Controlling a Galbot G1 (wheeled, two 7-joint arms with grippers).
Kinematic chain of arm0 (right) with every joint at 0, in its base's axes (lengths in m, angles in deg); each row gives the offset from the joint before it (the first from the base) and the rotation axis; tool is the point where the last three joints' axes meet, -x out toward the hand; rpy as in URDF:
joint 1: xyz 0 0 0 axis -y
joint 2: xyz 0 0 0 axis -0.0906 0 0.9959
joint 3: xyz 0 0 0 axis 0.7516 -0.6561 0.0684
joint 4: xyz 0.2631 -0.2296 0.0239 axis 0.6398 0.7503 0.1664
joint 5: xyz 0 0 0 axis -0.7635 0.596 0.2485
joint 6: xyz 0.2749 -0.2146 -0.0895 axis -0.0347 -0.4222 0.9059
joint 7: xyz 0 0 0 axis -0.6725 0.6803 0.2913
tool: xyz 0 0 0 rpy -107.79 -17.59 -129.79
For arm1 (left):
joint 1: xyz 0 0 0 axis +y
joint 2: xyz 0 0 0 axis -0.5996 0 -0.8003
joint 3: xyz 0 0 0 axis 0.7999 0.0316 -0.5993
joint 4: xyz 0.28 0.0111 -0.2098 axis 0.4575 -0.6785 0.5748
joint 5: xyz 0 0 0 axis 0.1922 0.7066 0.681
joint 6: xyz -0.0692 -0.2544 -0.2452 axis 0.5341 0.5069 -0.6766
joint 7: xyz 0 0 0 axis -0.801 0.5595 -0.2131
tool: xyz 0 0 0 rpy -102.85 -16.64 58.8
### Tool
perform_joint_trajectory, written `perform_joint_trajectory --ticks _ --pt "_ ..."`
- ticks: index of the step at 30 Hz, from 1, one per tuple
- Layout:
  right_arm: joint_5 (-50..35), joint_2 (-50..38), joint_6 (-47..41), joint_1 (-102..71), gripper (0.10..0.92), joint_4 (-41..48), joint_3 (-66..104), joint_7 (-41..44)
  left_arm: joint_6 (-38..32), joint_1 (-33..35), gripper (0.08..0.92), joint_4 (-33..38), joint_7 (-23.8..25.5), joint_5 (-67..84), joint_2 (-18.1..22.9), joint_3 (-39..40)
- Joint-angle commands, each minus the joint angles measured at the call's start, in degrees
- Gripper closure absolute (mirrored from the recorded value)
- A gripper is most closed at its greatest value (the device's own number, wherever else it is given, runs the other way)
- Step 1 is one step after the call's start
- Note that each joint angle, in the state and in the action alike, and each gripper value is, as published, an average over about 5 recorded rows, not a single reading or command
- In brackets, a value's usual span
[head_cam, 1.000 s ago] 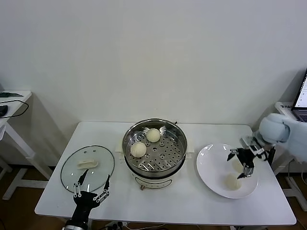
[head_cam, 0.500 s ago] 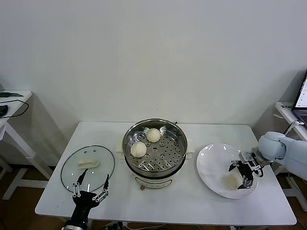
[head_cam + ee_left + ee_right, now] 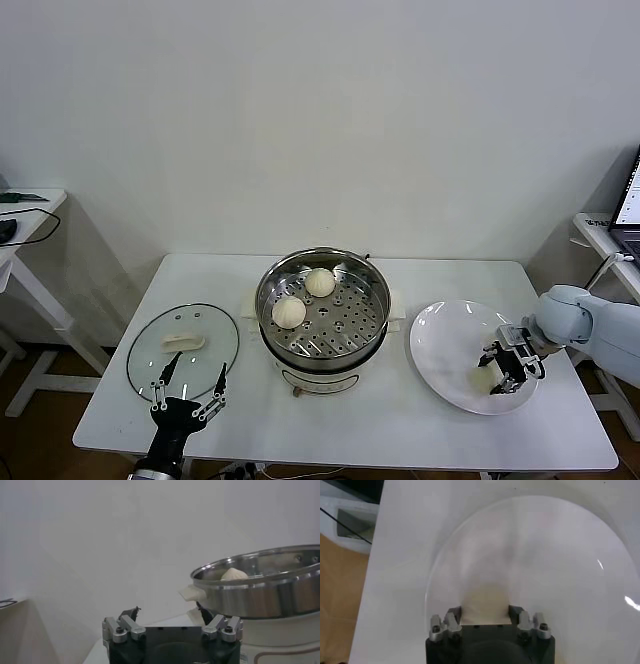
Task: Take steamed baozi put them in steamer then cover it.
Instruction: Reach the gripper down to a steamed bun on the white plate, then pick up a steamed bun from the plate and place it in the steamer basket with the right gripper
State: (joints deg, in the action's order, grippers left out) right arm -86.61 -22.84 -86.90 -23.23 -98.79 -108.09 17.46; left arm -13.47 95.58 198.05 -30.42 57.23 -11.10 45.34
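Observation:
The steamer (image 3: 373, 322) stands mid-table, and two steamed baozi (image 3: 288, 311) (image 3: 320, 282) rest on its perforated tray. Over the white plate (image 3: 445, 345) on the right, my right gripper (image 3: 498, 372) is down and closing on a third baozi (image 3: 486, 379). The right wrist view has that baozi (image 3: 485, 602) between the fingers of the right gripper (image 3: 485, 612), low over the plate (image 3: 545, 555). My left gripper (image 3: 188, 395) waits open at the table's front left edge. In its wrist view the left gripper (image 3: 167, 611) is empty and faces the back wall, with the steamer (image 3: 260, 587) off to the right.
The glass lid (image 3: 150, 365) with its cream handle (image 3: 183, 342) lies flat left of the steamer, just beyond my left gripper. A side table (image 3: 25, 215) stands far left, and a laptop (image 3: 630, 205) sits on another at the far right.
My right gripper has come down onto the plate and gone from open to closing on a baozi. The left arm has not moved.

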Motion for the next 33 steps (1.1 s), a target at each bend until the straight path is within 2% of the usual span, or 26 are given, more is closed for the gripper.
perform_joint_trajectory --ticks 1,7,15,24,33 --pt "1.24 1.00 1.99 6.91 0.443 -1.32 2.59 4.95 0.20 0.01 0.177 0.33 -0.08 0.00 -0.09 0.23" --pt "3.10 8.73 12.50 21.88 0.436 -2.80 2.10 14.38 0.39 0.01 0.177 0.56 -0.14 -0.01 -0.16 0.81" --pt "2.61 24.86 25.68 34.75 0.401 -6.19 -2.80 16.49 0.47 0.93 0.177 1.69 -0.25 0.16 -0.37 0.86" --pt "10.13 38.23 32.78 32.75 0.389 -8.03 -3.38 14.26 2.54 1.76 0.177 4.81 -0.48 2.42 -1.27 1.06" --pt "18.07 43.81 38.10 26.27 0.389 -7.88 -3.34 13.67 2.98 2.01 0.177 6.08 -0.66 2.69 -1.69 0.86"
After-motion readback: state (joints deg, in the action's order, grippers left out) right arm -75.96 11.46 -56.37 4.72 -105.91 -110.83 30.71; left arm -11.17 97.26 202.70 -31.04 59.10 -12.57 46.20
